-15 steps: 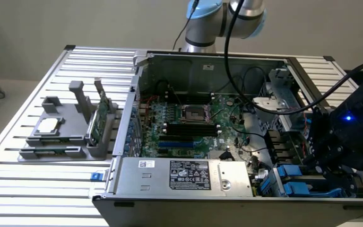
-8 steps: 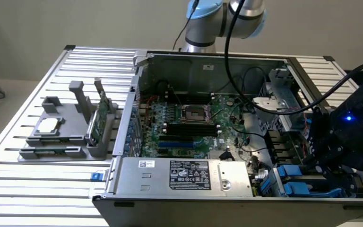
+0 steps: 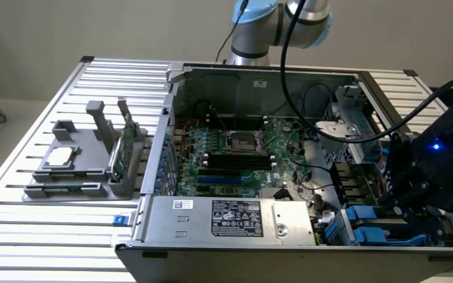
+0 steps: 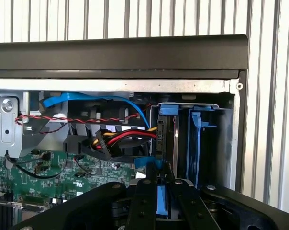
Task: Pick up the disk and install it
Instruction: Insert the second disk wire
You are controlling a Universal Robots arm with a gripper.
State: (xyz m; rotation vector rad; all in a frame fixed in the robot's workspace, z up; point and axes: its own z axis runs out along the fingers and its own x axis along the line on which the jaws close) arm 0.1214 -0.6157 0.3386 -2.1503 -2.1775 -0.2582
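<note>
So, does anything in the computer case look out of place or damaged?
Nothing stands out. The case lies open on the slatted table, its cables loose but not torn. The gripper is low in the drive bay corner, closed on something blue. Blue carriers stand upright in the bay.

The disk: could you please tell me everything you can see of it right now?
The disk stands on edge in the drive bay at the corner of the open computer case, framed by bright blue plastic, with a dark metal edge showing. An empty blue carrier stands beside it. The claw is closed on a blue tab just in front of it.
</note>
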